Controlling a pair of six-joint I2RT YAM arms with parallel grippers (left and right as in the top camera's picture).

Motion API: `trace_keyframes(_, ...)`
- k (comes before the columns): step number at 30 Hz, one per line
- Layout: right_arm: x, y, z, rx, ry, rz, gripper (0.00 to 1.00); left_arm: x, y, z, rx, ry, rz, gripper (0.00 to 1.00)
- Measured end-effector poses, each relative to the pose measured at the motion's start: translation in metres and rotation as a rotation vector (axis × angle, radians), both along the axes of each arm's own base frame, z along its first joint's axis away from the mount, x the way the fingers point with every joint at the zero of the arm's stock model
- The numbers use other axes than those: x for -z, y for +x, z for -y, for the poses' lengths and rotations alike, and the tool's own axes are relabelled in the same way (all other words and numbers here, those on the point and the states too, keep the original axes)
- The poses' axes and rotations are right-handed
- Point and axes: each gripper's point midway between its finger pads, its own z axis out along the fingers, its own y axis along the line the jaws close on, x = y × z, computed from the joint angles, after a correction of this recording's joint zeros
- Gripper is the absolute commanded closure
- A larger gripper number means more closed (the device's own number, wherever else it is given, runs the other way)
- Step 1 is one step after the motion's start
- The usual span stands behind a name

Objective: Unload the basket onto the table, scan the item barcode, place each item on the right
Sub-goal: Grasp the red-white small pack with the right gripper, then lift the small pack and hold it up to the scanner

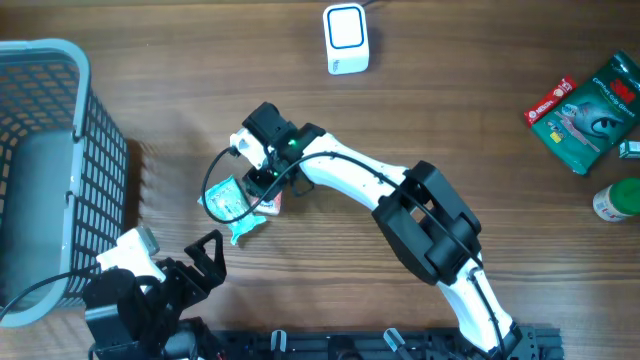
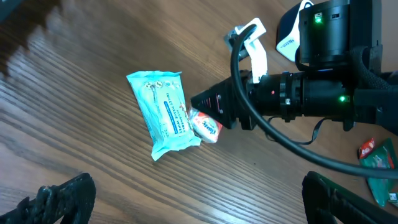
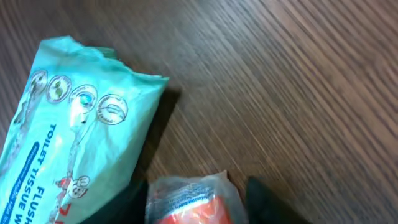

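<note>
On your desk, the basket stands at the far left edge. The scanner sits at the back, about mid-width. Near the middle, left of centre, the wipes pack lies flat, and the small packet lies just to its right, touching it. Your right claw reaches in from behind, with a finger on either side of the small packet. Your left claw is at the front left, nearer you than the wipes pack and well clear of it, between the basket and the right arm. At the far right edge lie the pouches, with a bottle just in front of them.
</note>
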Motion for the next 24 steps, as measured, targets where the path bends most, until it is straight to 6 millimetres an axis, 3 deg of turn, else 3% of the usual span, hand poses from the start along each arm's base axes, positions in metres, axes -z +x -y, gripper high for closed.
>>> trace_keyframes(6,-0.008,0.014,0.017,0.155,-0.034,-0.091,0.95,0.0,0.0,0.0,0.0,0.0,0.0,0.0)
trace_keyframes(8,-0.021,0.034,0.033,0.291,-0.047,-0.129,0.96,0.0,0.0,0.0,0.0,0.0,0.0,0.0)
trace_keyframes(10,-0.03,0.053,0.057,0.466,-0.079,-0.176,0.96,0.0,0.0,0.0,0.0,0.0,0.0,0.0)
trace_keyframes(13,-0.038,0.065,0.102,0.735,-0.142,-0.276,0.93,0.0,0.0,0.0,0.0,0.0,0.0,0.0)
trace_keyframes(14,-0.042,0.065,0.133,0.929,-0.191,-0.363,0.93,0.0,0.0,0.0,0.0,0.0,0.0,0.0)
trace_keyframes(17,-0.044,0.048,0.17,1.186,-0.29,-0.525,0.95,0.0,0.0,0.0,0.0,0.0,0.0,0.0)
trace_keyframes(20,-0.052,0.003,0.202,1.417,-0.476,-0.774,0.89,0.0,0.0,0.0,0.0,0.0,0.0,0.0)
trace_keyframes(24,-0.069,-0.033,0.209,1.401,-0.595,-0.94,0.96,0.0,0.0,0.0,0.0,0.0,0.0,0.0)
